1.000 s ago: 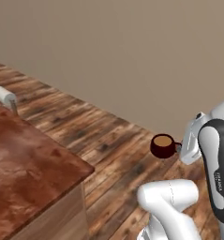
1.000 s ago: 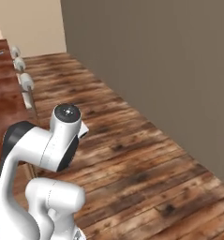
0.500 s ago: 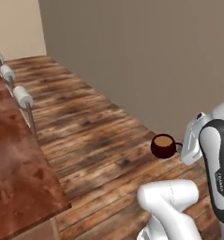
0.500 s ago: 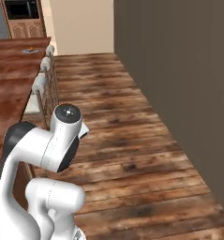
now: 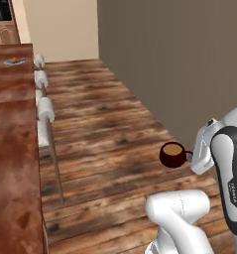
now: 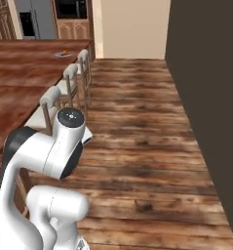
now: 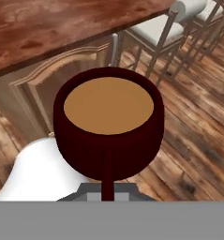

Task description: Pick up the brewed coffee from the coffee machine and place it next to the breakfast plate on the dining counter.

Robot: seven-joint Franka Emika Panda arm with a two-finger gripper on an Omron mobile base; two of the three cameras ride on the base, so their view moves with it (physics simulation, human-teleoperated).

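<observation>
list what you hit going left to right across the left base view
dining counter → row of white-cushioned stools → bare wood floor → brewed coffee → hand gripping the mug by its handle → dark-jointed arm

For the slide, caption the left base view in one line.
Gripper shut on the handle of the brewed coffee, carried above the wood floor beside the dining counter and its stools.
</observation>
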